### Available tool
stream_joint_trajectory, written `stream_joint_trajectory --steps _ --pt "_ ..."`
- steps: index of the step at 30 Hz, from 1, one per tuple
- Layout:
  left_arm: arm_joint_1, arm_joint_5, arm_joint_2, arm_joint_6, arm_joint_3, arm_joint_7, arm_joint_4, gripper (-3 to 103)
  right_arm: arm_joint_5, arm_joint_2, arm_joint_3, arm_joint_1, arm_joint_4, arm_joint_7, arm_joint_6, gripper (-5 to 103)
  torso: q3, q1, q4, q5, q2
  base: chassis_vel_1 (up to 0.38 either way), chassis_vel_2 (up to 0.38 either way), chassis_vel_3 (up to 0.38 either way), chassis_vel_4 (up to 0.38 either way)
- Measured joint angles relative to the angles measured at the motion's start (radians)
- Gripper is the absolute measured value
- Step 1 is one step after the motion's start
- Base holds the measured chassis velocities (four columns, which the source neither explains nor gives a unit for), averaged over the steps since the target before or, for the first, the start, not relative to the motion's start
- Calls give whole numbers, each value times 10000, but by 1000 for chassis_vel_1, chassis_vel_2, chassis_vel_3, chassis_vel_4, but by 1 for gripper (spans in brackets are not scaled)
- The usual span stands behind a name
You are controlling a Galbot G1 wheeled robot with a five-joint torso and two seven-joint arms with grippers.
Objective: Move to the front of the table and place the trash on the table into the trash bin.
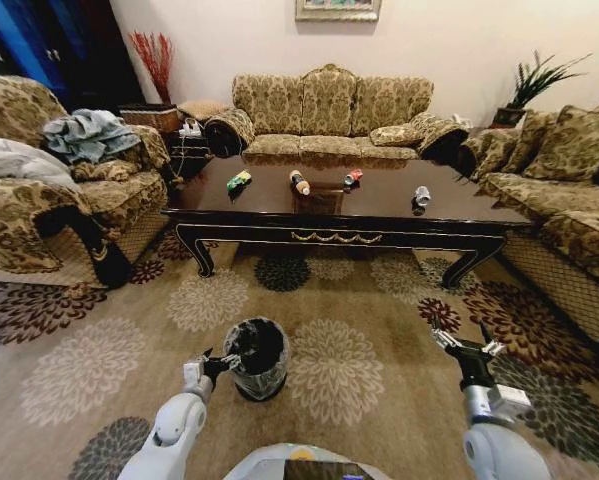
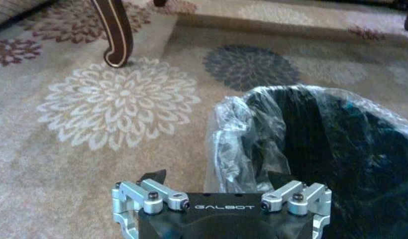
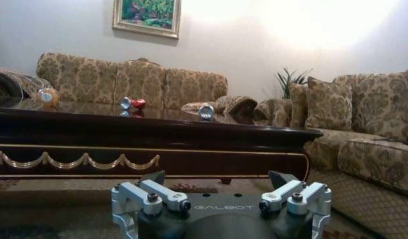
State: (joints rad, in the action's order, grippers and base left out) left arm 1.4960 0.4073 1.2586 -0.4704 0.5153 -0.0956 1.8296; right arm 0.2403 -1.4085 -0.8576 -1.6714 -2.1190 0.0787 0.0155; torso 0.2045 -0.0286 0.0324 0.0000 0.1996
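While the wrapper [image 1: 239,181], bottle [image 1: 299,182], red can [image 1: 352,178] and silver can [image 1: 421,196] lie on the table [image 1: 379,212], both released hands hover low: left hand [image 1: 222,364] beside the bin [image 1: 256,358], right hand [image 1: 466,347] empty.

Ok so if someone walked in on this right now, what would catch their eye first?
Probably the long dark table mid-room, with four bits of trash across its top: a green-yellow wrapper, a brown bottle, a red can and a silver can. Next, the black trash bin on the flowered carpet, right beside the left gripper.
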Motion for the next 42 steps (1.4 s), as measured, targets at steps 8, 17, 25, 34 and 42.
stream_joint_trajectory --steps 8,17,25,34,42 --pt "-333 252 -189 -1321 -55 79 314 100 29 -75 42 109 149 90 -29 100 8 -5 0 0 16 0 0 0 0" --pt "-547 77 -146 -1899 -90 58 104 96 11 -2 164 279 394 378 86 100 31 -17 0 -1 52 0 0 0 0" --pt "-454 60 -107 -1963 142 85 -20 72 -111 147 168 214 768 419 483 100 47 -24 -1 0 75 0 0 0 0" --pt "-380 210 29 -1830 -60 84 51 53 -198 147 185 266 916 441 559 100 56 -29 0 0 87 0 0 0 0" --pt "-420 214 73 -1781 -347 58 205 30 -263 185 227 414 1044 441 562 100 63 -31 1 1 96 0 0 0 0"
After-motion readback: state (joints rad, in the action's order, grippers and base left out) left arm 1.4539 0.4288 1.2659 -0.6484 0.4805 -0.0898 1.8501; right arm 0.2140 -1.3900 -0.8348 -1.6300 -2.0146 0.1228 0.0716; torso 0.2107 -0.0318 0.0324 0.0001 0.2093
